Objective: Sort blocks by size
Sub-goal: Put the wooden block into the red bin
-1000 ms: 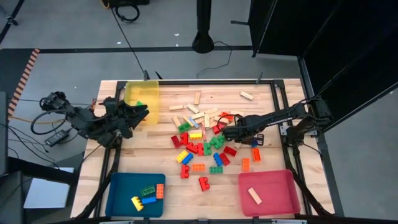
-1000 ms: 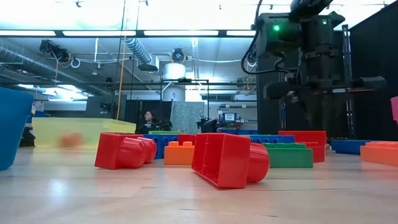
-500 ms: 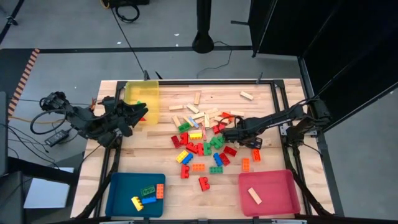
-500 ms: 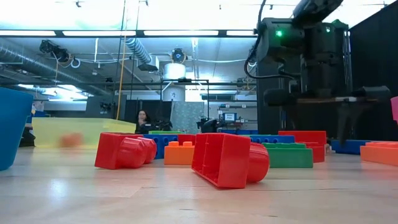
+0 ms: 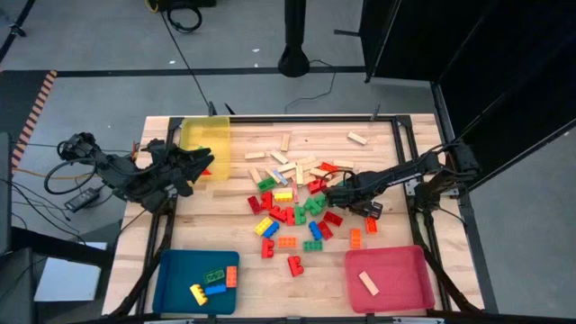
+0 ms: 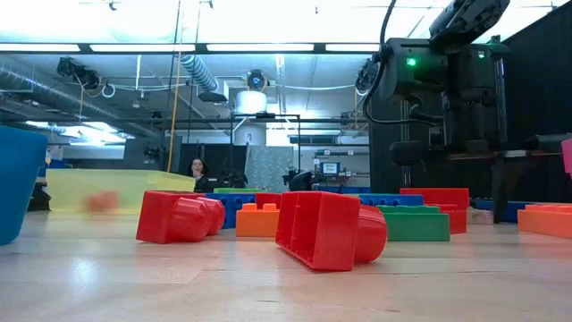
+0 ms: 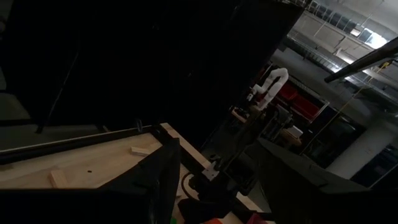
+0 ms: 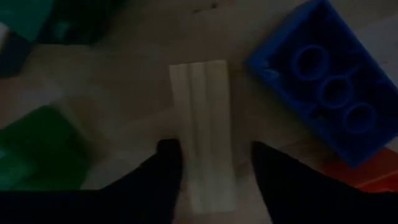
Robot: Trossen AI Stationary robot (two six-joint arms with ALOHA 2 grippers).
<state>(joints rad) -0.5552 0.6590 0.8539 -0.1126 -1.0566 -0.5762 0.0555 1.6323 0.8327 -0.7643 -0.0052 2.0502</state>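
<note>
Wooden bar (image 8: pixel 205 124) lies flat, long axis between right end effector (image 8: pixel 211 180) fingers.

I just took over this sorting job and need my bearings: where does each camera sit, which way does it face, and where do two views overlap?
High view: overhead, straight down on the table; both arms show, left gripper by the yellow tray, right gripper at the block pile.
Low view: table height, facing the room; right arm descends behind a red block.
Left wrist view: across the table's far edge; own dark fingers show.
Right wrist view: straight down; fingers straddle a wooden bar beside a blue block.
Shared: high and low views both show the pile.
</note>
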